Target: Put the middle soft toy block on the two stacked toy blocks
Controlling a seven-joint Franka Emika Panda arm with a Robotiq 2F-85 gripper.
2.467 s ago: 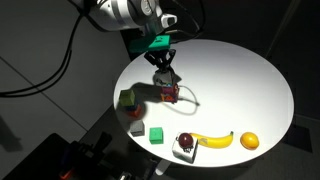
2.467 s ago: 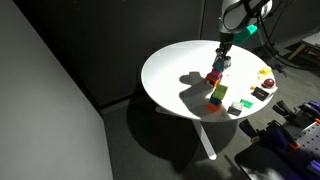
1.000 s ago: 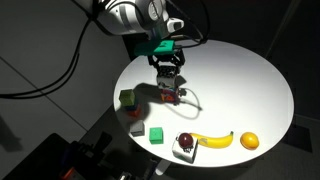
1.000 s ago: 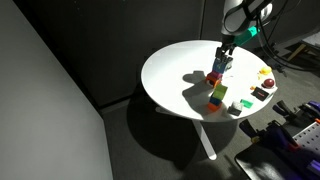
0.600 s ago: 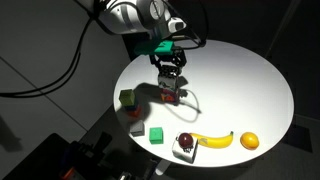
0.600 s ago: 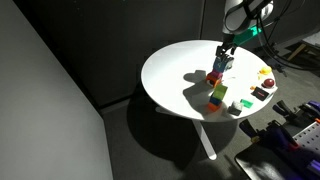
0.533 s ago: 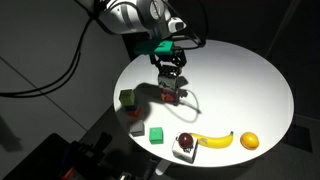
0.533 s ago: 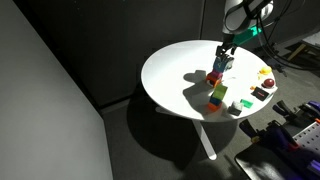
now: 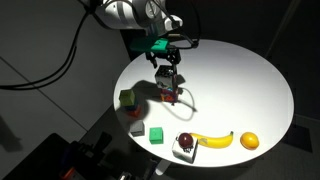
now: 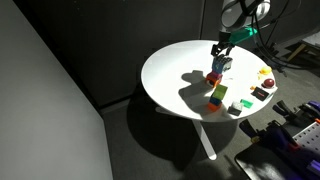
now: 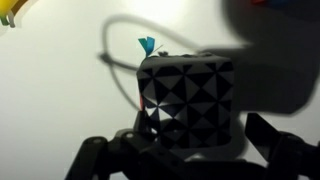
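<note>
Our tool [image 9: 167,72] hangs just above the middle soft toy block [image 9: 168,83], which sits atop the two stacked toy blocks [image 9: 170,96], in from the left edge of the desk [image 9: 240,80] in an exterior view. In an exterior view, the tool [image 10: 219,52] is over the same pile [image 10: 215,72] near the desk's middle. In the wrist view, we see its fingers [image 11: 100,155] spread wider than the block [image 11: 188,95], not clasping it.

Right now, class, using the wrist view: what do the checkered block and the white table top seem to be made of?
Checkered block: probably fabric over soft filling. It has a matte black-and-white print, rounded edges and a small teal tag at one corner.
Table top: smooth, hard and white, perhaps laminate or paint. The colour is even, with no visible grain.
</note>
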